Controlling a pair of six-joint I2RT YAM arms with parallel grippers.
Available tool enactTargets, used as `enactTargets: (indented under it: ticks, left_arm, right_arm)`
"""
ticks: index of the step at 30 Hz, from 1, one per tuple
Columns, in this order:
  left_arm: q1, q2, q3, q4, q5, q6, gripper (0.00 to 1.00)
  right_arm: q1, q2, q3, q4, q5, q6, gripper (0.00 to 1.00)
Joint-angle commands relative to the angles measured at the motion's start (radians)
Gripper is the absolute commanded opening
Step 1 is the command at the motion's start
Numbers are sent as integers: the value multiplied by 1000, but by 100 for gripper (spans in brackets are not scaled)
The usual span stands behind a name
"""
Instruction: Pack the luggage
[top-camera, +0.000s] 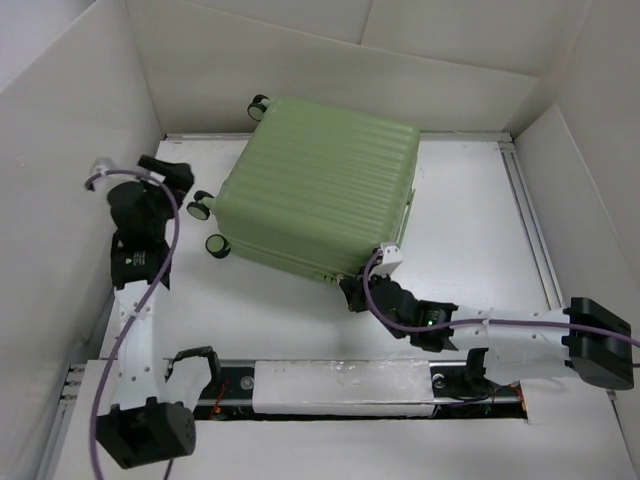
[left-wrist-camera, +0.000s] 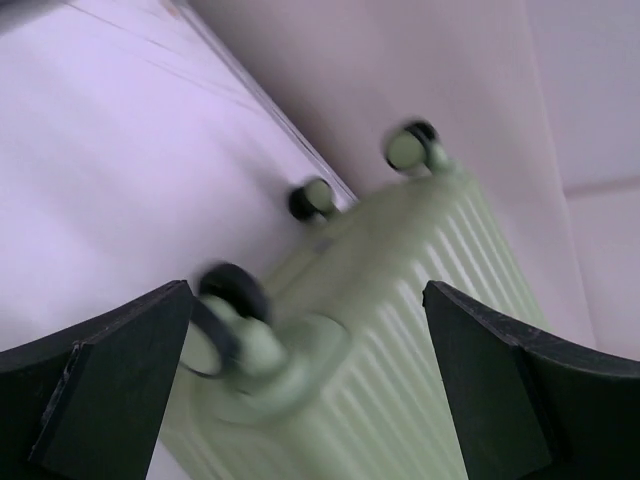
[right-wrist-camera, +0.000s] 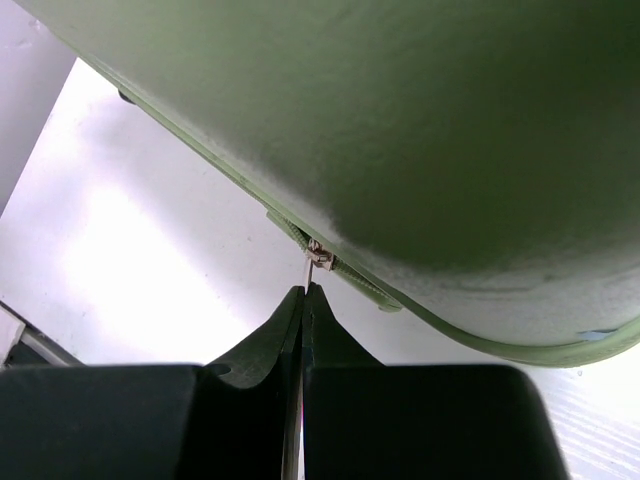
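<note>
Luggage (top-camera: 320, 185) lies shut and flat on the worktop (top-camera: 470, 210), toward the far side. Its long axis seems to run roughly 9 to 3 o'clock, with the wheels (top-camera: 200, 208) pointing to 9. At its near corner, about 5 o'clock, the right end effector (top-camera: 356, 293) is closed, its tips pinching the zip pull (right-wrist-camera: 314, 266) on the seam. Farther out, at 9 o'clock just beside the wheel end, the left end effector (left-wrist-camera: 308, 295) gapes wide, holding nothing and facing the ribbed shell.
</note>
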Motion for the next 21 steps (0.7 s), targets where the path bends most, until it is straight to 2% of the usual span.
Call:
enactTargets:
  ticks: [1,4,6,9,10,12,14,20,21]
  left_arm:
    - [228,-25,-49,-28,282,35,100]
    - [250,22,-90,14,320,10,100]
    - [311,32,-116,50,375,0,100]
    - [322,126,-126,113,472,-16,100]
    - [322,162,-126,123,559,-16,100]
    - [322,237,-126,188,622,-25,100]
    - [322,247,-161,308,690,-52,100]
    - [277,295,-170,361,693,-75,100]
    - [277,295,-179,404,702,-86,93]
  right_arm:
    - [14,-11,53,47,-87,11,0]
    - [14,-29,53,38,-87,2,0]
    - [14,-50,43,37,-87,2,0]
    - [-5,-60,33,27,-105,-8,0]
    - [-18,-70,33,27,-105,-17,0]
    - [-33,-70,33,27,-137,-17,0]
    - [-45,-80,33,27,-149,-26,0]
    - [-102,-80,33,27,-189,-37,0]
    - [-117,-80,42,27,-189,-46,0]
